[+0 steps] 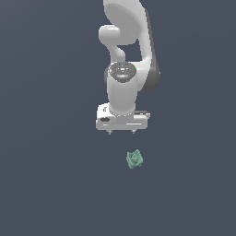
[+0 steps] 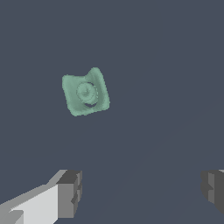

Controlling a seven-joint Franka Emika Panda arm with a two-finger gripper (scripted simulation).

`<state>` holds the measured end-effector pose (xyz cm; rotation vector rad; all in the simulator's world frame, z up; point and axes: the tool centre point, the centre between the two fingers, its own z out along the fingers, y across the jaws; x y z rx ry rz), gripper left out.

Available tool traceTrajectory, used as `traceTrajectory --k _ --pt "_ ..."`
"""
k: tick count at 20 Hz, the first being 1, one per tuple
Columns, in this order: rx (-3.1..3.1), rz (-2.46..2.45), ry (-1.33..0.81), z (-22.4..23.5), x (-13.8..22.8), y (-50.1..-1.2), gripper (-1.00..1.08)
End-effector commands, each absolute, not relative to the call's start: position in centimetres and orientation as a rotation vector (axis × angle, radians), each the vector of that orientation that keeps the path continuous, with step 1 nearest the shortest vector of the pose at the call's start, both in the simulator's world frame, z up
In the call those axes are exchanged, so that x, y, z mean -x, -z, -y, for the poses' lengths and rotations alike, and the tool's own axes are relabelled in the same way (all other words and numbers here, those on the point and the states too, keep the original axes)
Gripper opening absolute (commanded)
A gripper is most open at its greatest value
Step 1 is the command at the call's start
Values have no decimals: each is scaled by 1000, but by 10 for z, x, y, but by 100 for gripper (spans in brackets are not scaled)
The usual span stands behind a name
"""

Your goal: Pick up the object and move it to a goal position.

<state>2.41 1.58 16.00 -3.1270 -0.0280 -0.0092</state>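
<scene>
The object [image 1: 134,159] is a small teal-green lumpy thing lying on the dark grey floor. It also shows in the wrist view [image 2: 85,92], seen from above, with a round dimple in its middle. My white gripper [image 1: 121,132] hangs above the floor, behind the object and a little toward the exterior view's left. It is open and empty, with nothing between the jaws. In the wrist view the gripper [image 2: 141,192] has its two grey fingertips [image 2: 70,192] spread wide apart, and the object lies apart from them, not between them.
The white arm [image 1: 126,46] rises behind the gripper to the top of the exterior view. The dark grey floor [image 1: 46,184] spreads flat all around. No goal marker shows.
</scene>
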Motion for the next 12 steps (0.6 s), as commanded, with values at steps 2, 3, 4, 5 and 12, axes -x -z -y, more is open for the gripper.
traceTrajectory --k 2,3,4,5,12 --pt "3129 88 7 -24 -37 -152 100" --pt "3130 108 7 -27 -41 -149 100" --pt "3130 130 6 -31 -46 -145 100" --pt "3130 153 6 -34 -50 -142 100" --pt "3124 311 2 -59 -80 -115 100"
